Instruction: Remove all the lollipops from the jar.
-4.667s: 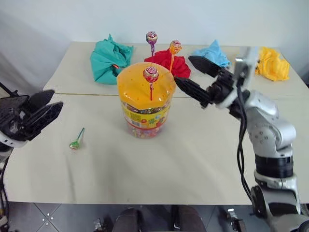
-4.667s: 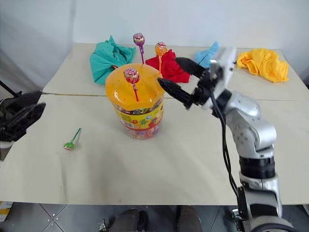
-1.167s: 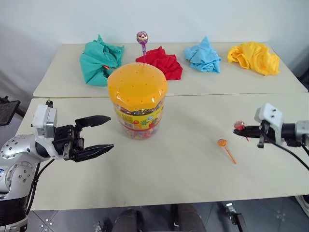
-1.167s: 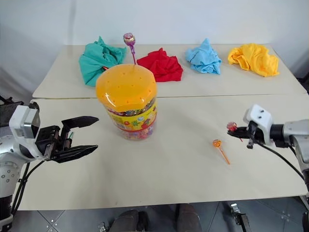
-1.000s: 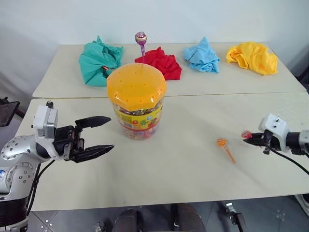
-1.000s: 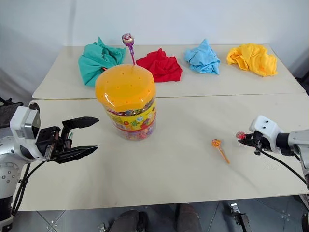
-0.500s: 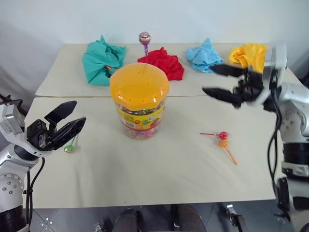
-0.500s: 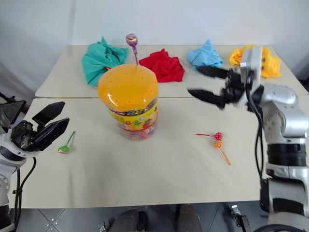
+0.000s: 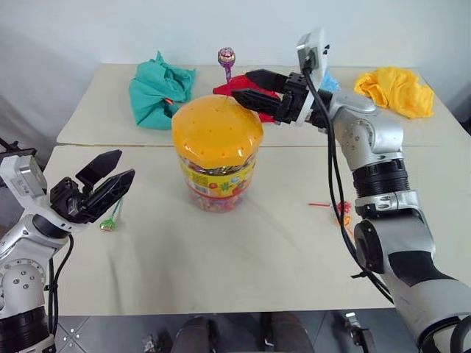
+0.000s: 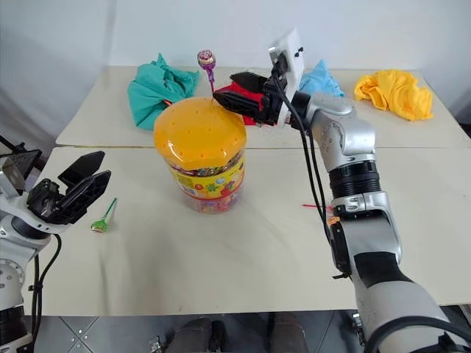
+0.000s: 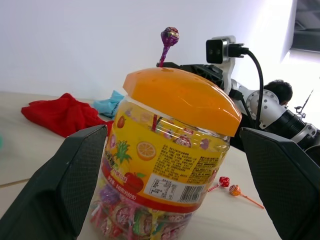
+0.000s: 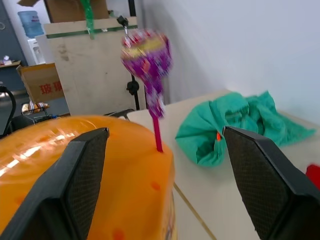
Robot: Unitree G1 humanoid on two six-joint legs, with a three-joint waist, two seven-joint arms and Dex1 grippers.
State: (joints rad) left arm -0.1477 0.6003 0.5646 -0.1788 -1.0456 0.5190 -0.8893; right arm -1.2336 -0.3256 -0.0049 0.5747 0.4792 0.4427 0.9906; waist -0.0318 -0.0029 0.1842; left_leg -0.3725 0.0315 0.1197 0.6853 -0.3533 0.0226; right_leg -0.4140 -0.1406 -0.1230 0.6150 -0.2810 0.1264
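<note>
- Head views: jar (image 9: 216, 158) stood upright mid-table. One purple lollipop (image 9: 226, 57) remained planted in the far side of the orange lid (image 9: 216, 129), stick near vertical, head up. Right gripper (image 9: 249, 85) hung over the lid's far edge, fingers spread, empty. Green lollipop (image 9: 108, 223) lay by the left gripper (image 9: 112, 171), also spread and empty; red lollipop (image 9: 341, 207) and orange lollipop (image 9: 346, 222) lay to the jar's right.
- Left wrist view: jar between parted fingers, well apart.
- Right wrist view: stick between open fingers (image 12: 80, 172), untouched.
- Judged step: last extraction; next, close on the stick and lift straight up.
</note>
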